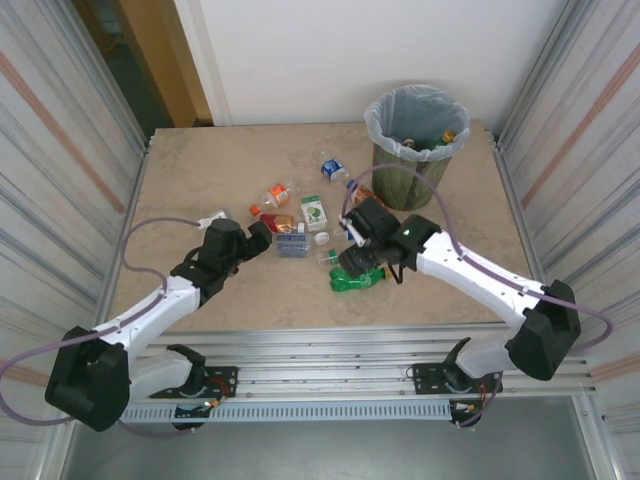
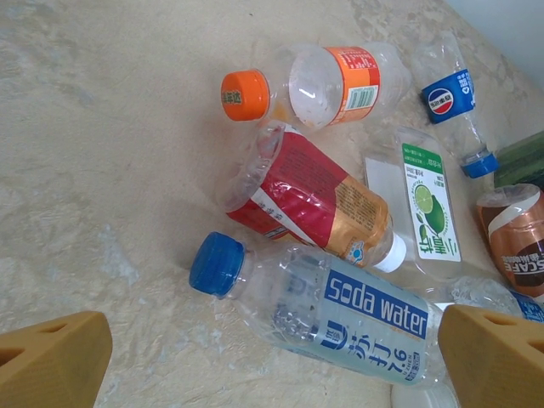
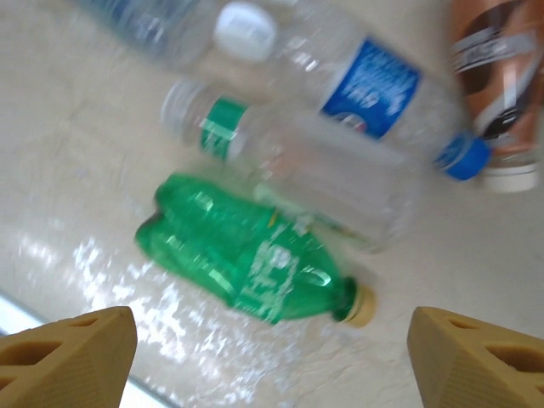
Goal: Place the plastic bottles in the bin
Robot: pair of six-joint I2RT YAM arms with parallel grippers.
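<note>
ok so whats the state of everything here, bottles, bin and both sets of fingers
bin, upright, liner over rim, some bottles inside
green bottle, on its side on the table, crushed, capped
soda water bottle, on its side, blue cap on
orange-cap bottle, on its side, capped
red-label bottle, on its side, dented
left fingers, open, holding nothing
right fingers, open, holding nothing

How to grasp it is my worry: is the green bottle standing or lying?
Lying on its side: the green bottle rests flat on the table, crushed, with its tan cap on.
</note>
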